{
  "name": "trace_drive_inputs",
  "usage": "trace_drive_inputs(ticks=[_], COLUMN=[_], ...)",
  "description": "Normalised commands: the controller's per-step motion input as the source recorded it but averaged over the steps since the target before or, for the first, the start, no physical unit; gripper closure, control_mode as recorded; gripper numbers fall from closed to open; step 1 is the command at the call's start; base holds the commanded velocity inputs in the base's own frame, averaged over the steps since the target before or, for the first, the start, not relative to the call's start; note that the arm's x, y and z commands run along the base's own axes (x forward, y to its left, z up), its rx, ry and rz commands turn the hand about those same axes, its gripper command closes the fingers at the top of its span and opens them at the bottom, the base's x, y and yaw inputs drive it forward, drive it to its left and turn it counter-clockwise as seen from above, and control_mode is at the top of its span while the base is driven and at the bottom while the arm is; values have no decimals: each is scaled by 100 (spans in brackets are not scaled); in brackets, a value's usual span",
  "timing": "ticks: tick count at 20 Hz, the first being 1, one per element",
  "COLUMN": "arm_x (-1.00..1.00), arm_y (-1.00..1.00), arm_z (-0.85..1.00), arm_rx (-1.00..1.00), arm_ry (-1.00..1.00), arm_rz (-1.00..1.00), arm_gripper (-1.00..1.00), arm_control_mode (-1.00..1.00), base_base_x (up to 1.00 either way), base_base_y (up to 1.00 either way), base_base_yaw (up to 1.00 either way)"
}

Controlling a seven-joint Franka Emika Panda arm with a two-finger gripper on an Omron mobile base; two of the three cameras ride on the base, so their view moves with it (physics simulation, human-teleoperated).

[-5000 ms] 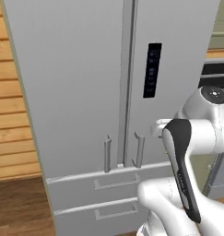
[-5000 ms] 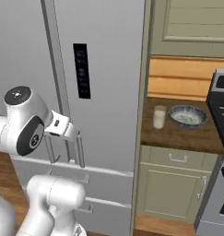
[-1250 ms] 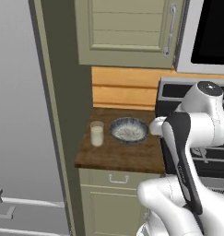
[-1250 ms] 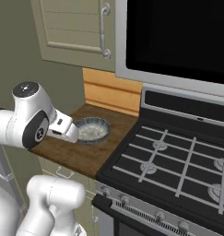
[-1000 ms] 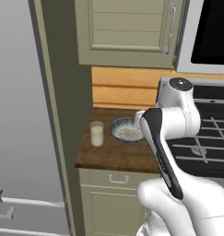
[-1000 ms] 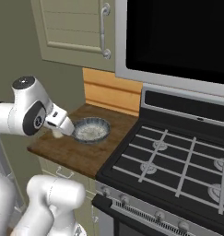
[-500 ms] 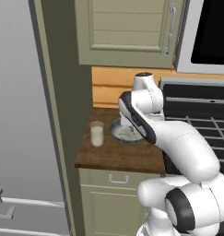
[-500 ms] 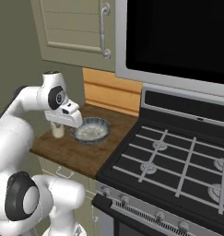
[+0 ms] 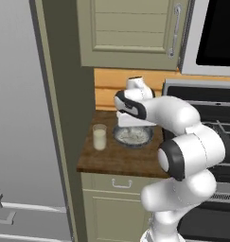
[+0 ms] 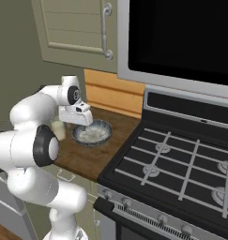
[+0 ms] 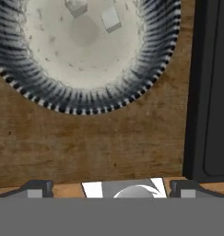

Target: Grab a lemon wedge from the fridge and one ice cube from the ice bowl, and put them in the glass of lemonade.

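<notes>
- The ice bowl (image 9: 133,136) sits on the brown wooden counter (image 9: 121,158), toward the back, near the orange wood wall strip (image 9: 107,85).
- It is round and wide, with a grey-blue striped rim and whitish bits inside.
- In the hand view, two small pale ice cubes (image 11: 110,19) lie close together in the bowl.
- The glass of lemonade (image 9: 99,137) stands upright on the same counter, just left of the bowl and not touching it.
- The glass holds pale, milky yellow drink.
- The gripper (image 9: 128,122) hangs right above the bowl, at its far edge.
- Its two finger tips (image 11: 37,188) are spread wide apart, with nothing between them.
- The white arm curls in from the right, bends over the counter and points its hand down.
- The black stove (image 10: 181,159) is right next to the counter on the right, with light grey grates on top.
- A dark oven or microwave front (image 10: 181,33) hangs above the stove.
- A beige cabinet door (image 9: 133,30) with a long handle is above the counter.
- Below the counter is a beige drawer (image 9: 116,186) with a small handle.
- The fridge (image 9: 26,118) is the tall grey thing at the far left, beside the counter.
- I can see the grey side of it, and it looks shut.
</notes>
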Motion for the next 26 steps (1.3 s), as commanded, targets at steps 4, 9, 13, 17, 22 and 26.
trace_drive_inputs(ticks=[4, 9, 13, 17, 22, 26], arm_x=[23, 26, 25, 49, 73, 40], arm_y=[-2, -5, -7, -22, -28, -8], arm_z=[-72, -44, 14, 14, -13, -62], arm_rx=[0, 0, 1, 0, 2, 4], arm_ry=[0, 0, 0, 0, 0, 0], arm_rz=[0, 0, 7, 13, 17, 13], arm_gripper=[-100, -100, -100, -100, -100, -100], arm_control_mode=[-100, -100, -100, -100, -100, -100], base_base_x=[0, 0, 0, 0, 0, 0], base_base_y=[0, 0, 0, 0, 0, 0], base_base_yaw=[0, 0, 0, 0, 0, 0])
